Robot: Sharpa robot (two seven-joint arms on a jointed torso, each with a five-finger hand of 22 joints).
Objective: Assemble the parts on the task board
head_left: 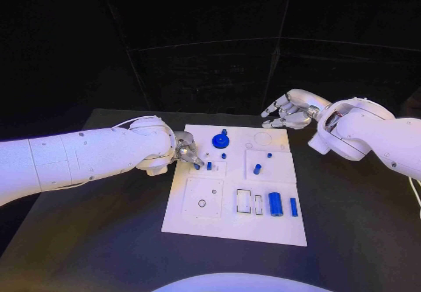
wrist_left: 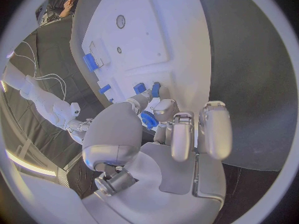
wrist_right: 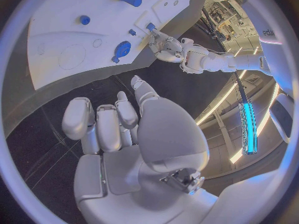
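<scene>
On the white rectangular task board [head_left: 230, 228] lie about seven small blue parts, one pinched by the left hand [head_left: 187, 151] at the board's left edge, while the right hand [head_left: 289, 111] hovers empty, fingers loosely spread, upper right

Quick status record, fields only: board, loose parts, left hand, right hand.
board: white task board in the middle of the black table
round part: blue disc near the board's far edge
near parts: blue cylinder and thin blue bar side by side, lying near the board's right edge
middle part: short blue peg right of centre
left hand: left hand over the board's left edge, fingertips at a small blue piece; grip unclear
right hand: right hand beyond the board's far right corner, fingers apart, holding nothing
</scene>
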